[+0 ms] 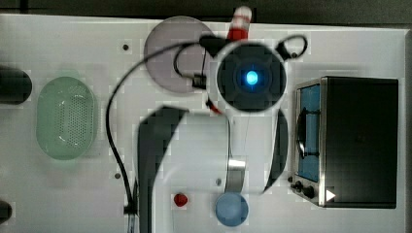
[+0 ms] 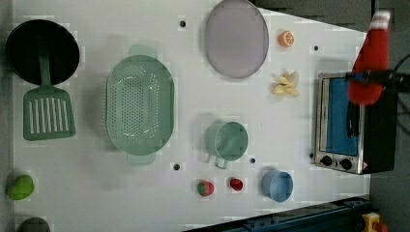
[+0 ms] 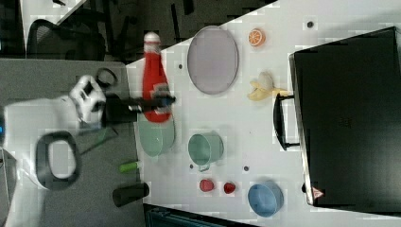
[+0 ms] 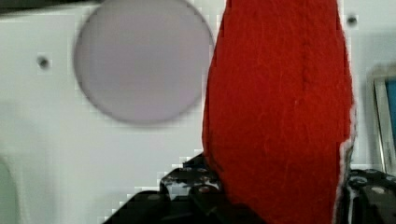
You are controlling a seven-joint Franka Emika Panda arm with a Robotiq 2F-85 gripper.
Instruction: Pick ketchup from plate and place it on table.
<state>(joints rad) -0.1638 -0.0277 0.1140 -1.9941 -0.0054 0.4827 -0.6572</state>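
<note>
The ketchup [image 3: 153,80], a red soft bottle with a white cap, hangs in the air well above the table [image 2: 96,193], cap pointing away from the arm. My gripper [image 3: 158,101] is shut on the ketchup's lower body, one dark finger [image 4: 196,189] on each side. In the left view the ketchup [image 2: 371,63] hangs in front of the toaster oven's far corner. In the wrist view the red ketchup [image 4: 280,107] is close up, with the plate [image 4: 140,60] beside it below. The greyish-mauve plate [image 2: 236,37] lies bare on the table.
A toaster oven [image 2: 345,125] stands at the left view's right. A pale green basket [image 2: 140,108], a green mug [image 2: 226,141], a blue bowl [image 2: 277,185], a strawberry [image 2: 205,188], an orange slice [image 2: 286,38] and a banana peel [image 2: 285,84] lie around. A dark pan [image 2: 42,53] and spatula [image 2: 48,113] sit at the left view's left.
</note>
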